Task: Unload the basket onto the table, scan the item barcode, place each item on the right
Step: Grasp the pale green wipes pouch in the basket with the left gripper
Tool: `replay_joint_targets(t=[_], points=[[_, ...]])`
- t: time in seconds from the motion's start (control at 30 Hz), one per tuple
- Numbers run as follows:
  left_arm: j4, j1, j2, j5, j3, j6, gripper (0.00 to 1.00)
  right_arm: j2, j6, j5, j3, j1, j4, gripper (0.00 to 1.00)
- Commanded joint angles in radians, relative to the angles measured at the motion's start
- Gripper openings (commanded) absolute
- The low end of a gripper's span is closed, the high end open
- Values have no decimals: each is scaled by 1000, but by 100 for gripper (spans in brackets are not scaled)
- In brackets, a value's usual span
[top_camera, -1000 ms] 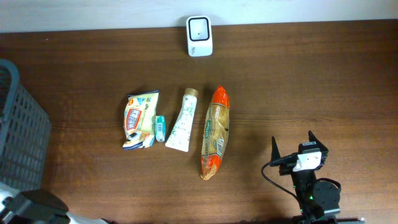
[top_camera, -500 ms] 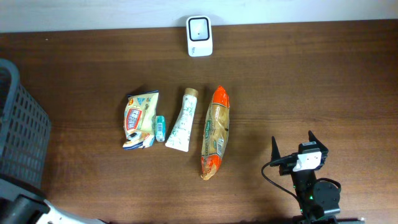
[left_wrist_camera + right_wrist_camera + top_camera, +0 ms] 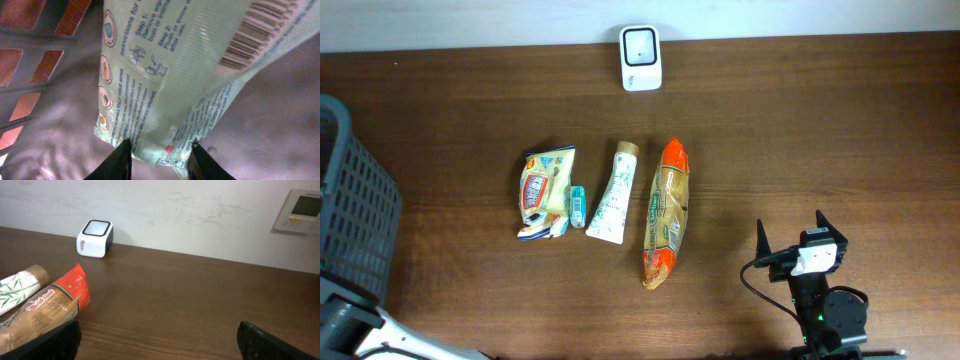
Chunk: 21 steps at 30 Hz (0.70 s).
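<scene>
Left tool (image 3: 160,146) pinching wipes packet (image 3: 165,75) lower edge; basket wall (image 3: 40,37) beside

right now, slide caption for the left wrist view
Left gripper pinching a green wipes packet in the grey basket, barcode facing the camera

black fingers (image 3: 121,161), looping black cable (image 3: 747,275)

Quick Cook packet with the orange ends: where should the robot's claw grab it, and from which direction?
Likely the middle of the Quick Cook packet, from straight above, closing across its narrow width. It lies flat and long, so the ends would let it droop. The white tube lies close beside it, so room on that side is tight.
</scene>
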Motion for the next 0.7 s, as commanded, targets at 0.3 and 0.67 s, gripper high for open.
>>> replay_joint_targets(t=[0.3,0.67], points=[[-46,-2,-171,113,58,-117,0,-6,-1,8,-7,-5,-4,98],[-67,0,-140,187,64,-66,74,-6,-1,8,-7,-5,-4,98]])
